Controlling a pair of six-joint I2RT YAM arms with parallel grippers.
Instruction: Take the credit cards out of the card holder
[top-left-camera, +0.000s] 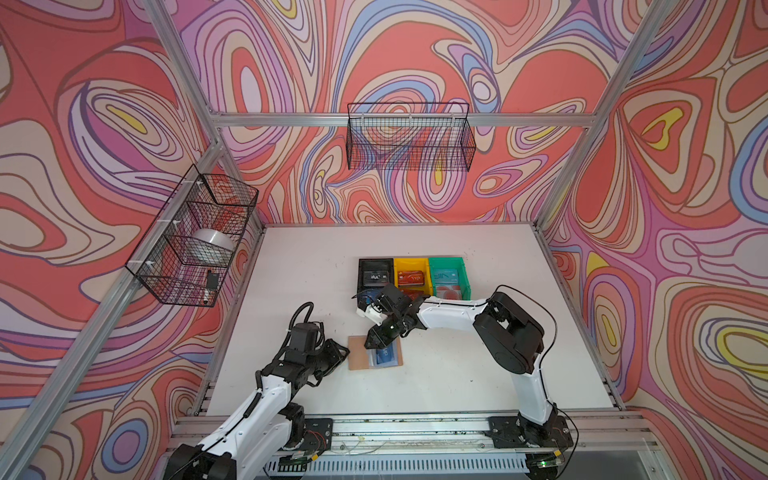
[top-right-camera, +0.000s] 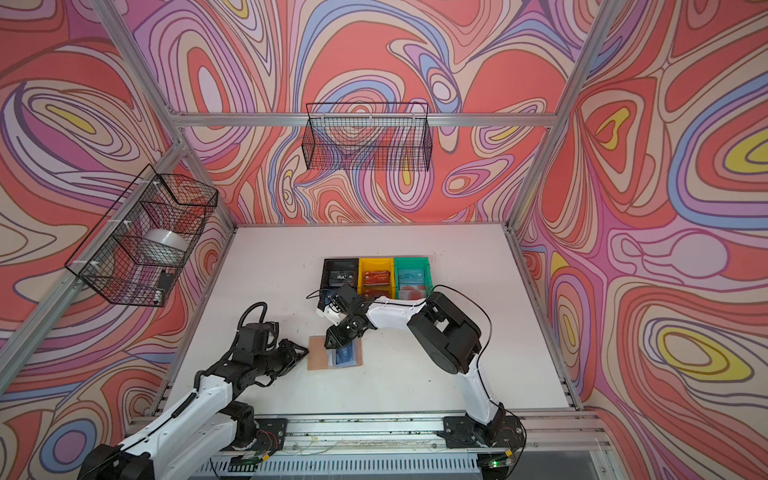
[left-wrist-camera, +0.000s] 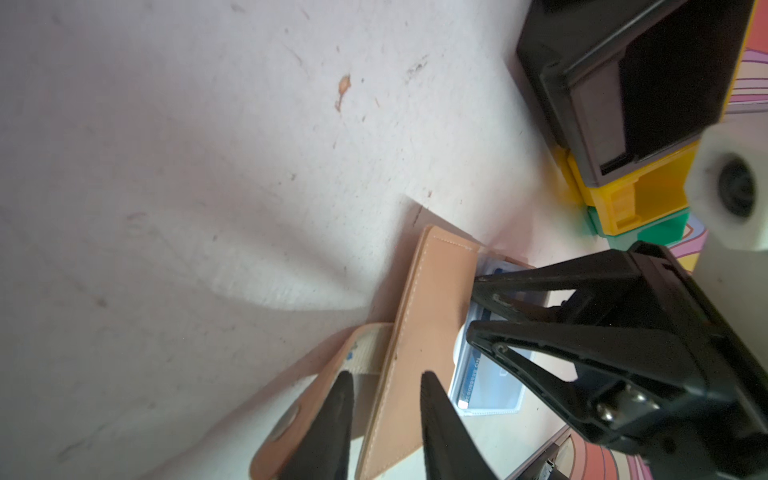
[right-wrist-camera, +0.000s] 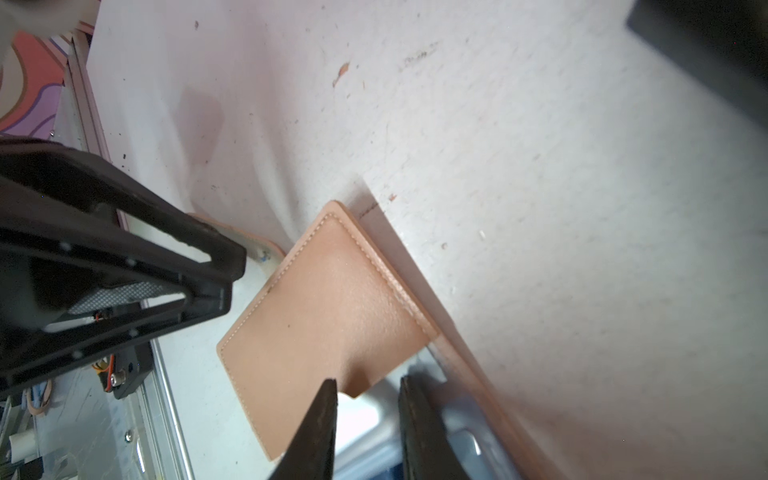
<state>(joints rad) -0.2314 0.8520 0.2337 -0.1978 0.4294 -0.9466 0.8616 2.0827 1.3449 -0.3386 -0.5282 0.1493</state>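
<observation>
At card holder (right-wrist-camera: 316, 316), right gripper (right-wrist-camera: 366, 380) narrowly open

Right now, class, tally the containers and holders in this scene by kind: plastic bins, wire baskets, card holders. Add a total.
Plastic bins: 3 (black bin, yellow bin, green bin)
Wire baskets: 2 (back-wall basket, left-wall basket)
Card holder: 1
Total: 6
</observation>
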